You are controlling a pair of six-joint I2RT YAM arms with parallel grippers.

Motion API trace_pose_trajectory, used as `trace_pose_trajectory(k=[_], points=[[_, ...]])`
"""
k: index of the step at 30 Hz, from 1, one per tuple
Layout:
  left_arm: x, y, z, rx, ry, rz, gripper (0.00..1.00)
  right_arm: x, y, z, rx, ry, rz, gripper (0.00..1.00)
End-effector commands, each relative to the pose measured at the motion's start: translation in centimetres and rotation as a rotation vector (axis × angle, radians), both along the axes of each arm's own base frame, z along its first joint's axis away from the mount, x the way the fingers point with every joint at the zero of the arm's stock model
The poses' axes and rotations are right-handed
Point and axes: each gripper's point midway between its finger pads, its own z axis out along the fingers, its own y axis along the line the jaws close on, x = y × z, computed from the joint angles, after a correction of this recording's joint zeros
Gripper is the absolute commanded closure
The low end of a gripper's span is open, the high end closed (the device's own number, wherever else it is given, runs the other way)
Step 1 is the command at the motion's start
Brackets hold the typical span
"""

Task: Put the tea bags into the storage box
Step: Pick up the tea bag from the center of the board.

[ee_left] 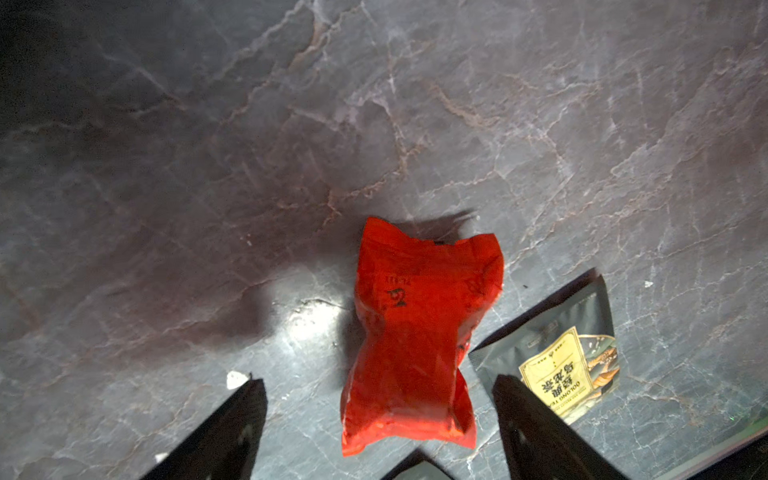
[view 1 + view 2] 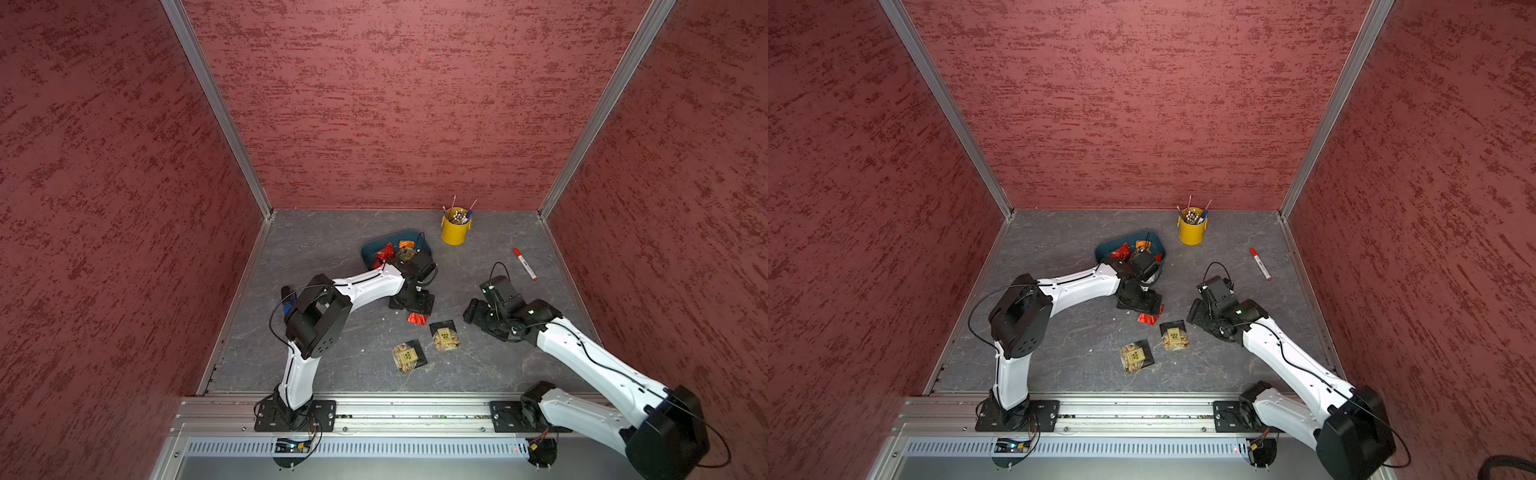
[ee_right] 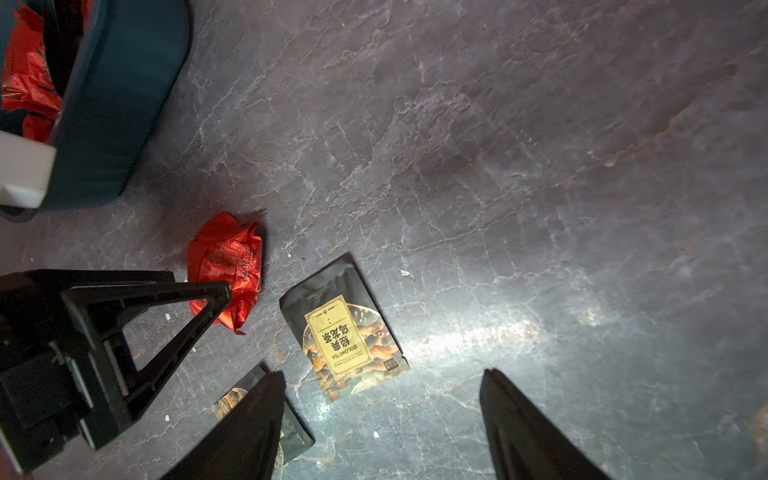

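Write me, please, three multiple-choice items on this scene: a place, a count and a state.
1. The red-capped marker is: A on the table, apart from the yellow cup; B in that cup; C in the box.
2. Tea bags on the table outside the storage box: A one; B three; C five.
3. The left hand is: A shut on a pouch; B open over the red sachet; C inside the box.
Key: 1 A, it lies flat on the table; 2 B, one red sachet and two black pouches; 3 B, its fingers stand apart either side of the sachet.
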Motion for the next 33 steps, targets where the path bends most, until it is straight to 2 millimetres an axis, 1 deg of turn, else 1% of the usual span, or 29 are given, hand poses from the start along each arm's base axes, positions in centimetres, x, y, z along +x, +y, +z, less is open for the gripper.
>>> trace_pose_trajectory(k=[1,3,5,7,12,16,20,23,26,28,33], points=[[-0.4,-0.7,-0.8,0.015,0.023,-0.032,0.16,0.4,0.1,0.0,0.018,-0.021,-0.001,0.21],[-0.7,-1.0,-1.1,0.020,0.032,-0.039,0.20,0.3,0.0,-0.2,0.020,-0.022,-0.005,0.21],[-0.9,-1.2,-1.4,0.022,0.043,-0.041,0.27,0.1,-0.1,-0.4,0.024,-0.018,-0.005,0.21],[-1.0,-1.4,-1.6,0.024,0.049,-0.042,0.31,0.0,-0.2,-0.6,0.024,-0.015,-0.007,0.21],[-0.8,-1.6,-1.7,0.038,0.046,-0.039,0.40,-0.3,-0.4,-0.8,0.028,-0.019,-0.009,0.21],[-0.6,-1.8,-1.6,0.040,0.040,-0.038,0.51,-0.3,-0.4,-1.0,0.031,-0.019,-0.011,0.21],[-0.4,-1.9,-1.5,0.039,0.037,-0.039,0.56,-0.4,-0.4,-1.4,0.040,-0.015,-0.014,0.22],[-0.2,-1.8,-0.9,0.042,0.027,-0.037,0.57,-0.4,-0.3,-1.8,0.046,-0.014,-0.017,0.22],[0.6,-1.4,0.9,0.034,-0.011,-0.025,0.57,-0.5,-0.4,-2.0,0.047,-0.013,-0.024,0.22],[1.4,-0.9,2.6,0.016,-0.037,-0.008,0.57,-0.4,-0.3,-2.1,0.050,-0.015,-0.023,0.22],[4.7,1.6,7.4,-0.021,-0.104,0.043,0.57,-0.1,-0.1,-2.5,0.055,-0.011,-0.023,0.22]])
